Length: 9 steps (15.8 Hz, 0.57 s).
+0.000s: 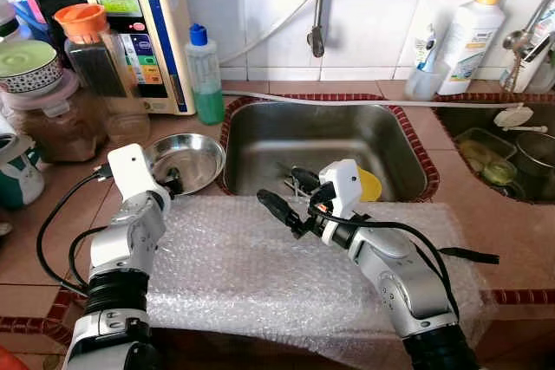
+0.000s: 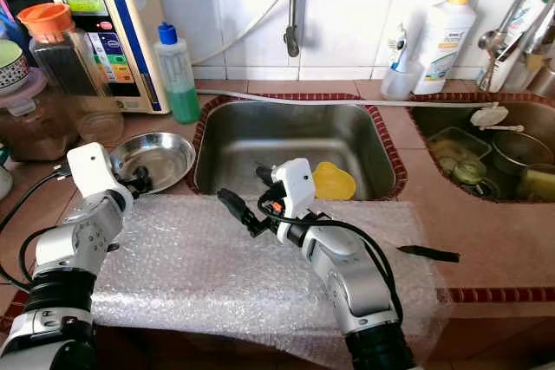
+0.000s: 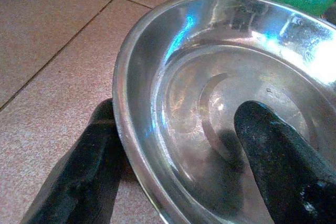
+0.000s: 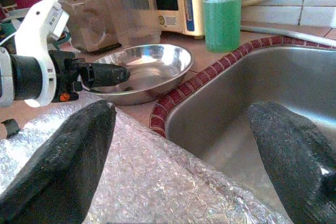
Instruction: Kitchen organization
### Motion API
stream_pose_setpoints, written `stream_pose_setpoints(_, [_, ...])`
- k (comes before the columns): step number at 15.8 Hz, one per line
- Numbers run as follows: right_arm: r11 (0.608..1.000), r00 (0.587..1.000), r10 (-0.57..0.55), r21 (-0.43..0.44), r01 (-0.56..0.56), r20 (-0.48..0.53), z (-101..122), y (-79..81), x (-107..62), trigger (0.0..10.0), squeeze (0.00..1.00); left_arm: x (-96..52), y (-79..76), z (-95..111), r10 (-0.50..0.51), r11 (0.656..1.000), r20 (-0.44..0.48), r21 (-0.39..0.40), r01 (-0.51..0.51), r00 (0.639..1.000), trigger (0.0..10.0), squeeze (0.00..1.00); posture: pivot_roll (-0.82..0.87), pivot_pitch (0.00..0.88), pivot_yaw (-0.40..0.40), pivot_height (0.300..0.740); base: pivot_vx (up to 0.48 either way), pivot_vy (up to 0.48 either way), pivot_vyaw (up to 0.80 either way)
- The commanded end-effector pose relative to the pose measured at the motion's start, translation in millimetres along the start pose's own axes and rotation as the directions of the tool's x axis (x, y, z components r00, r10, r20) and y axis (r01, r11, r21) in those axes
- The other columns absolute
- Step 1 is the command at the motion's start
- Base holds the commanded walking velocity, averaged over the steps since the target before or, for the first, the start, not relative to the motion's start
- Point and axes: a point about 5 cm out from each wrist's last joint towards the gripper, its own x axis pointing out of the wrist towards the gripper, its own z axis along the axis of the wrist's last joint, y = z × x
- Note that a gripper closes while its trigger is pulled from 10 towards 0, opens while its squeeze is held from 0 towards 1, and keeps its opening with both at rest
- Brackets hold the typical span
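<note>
A shallow steel bowl (image 1: pixel 198 155) sits on the tiled counter left of the sink (image 1: pixel 260 136). My left gripper (image 1: pixel 169 182) is open and straddles the bowl's near rim. In the left wrist view one finger (image 3: pixel 278 156) lies inside the bowl (image 3: pixel 210 72) and the other (image 3: pixel 89 161) rests outside against the rim. My right gripper (image 1: pixel 286 190) is open with nothing between its fingers. It hovers over the sink's front edge and the sheet of bubble wrap (image 1: pixel 260 266), pointing towards the bowl (image 4: pixel 149 66).
A yellow item (image 1: pixel 371 186) lies in the sink. Behind the bowl stand a green-liquid bottle (image 1: pixel 205 75), a white appliance (image 1: pixel 147 23) and jars (image 1: pixel 95 58). A second sink (image 1: pixel 507 158) holding dishes is on the right. A black object (image 1: pixel 468 255) lies on the right counter.
</note>
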Motion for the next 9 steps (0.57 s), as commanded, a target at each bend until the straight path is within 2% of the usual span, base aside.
stream_pose_setpoints(1, [1.000, 1.000, -0.007, -0.020, 0.008, 0.020, 6.1, -2.2, 0.2, 10.0, 0.98, 1.8, 12.9, -19.9, 0.050, 0.999, -0.087, -0.012, -0.052, 0.995, 0.0, 0.00, -0.04, 0.000, 0.047, 0.740, 0.000, 0.000, 0.00])
stream_pose_setpoints(5, [1.000, 1.000, -0.001, -0.021, 0.002, 0.017, 6.4, -1.9, 0.8, 10.0, 0.97, 1.6, 23.0, -21.8, 0.080, 0.996, -0.085, -0.025, -0.082, 0.993, 0.0, 0.00, -0.04, 0.000, 0.041, 0.740, 0.000, 0.000, 0.00])
stream_pose_setpoints(9, [0.999, 0.998, 0.048, -0.009, -0.047, 0.043, 9.3, 3.6, -0.9, 10.0, 0.97, 1.8, 20.9, -19.2, 0.075, 0.997, -0.044, 0.019, -0.074, 0.996, 0.0, 0.00, -0.04, 0.000, 0.039, 0.740, 0.000, 0.000, 0.00])
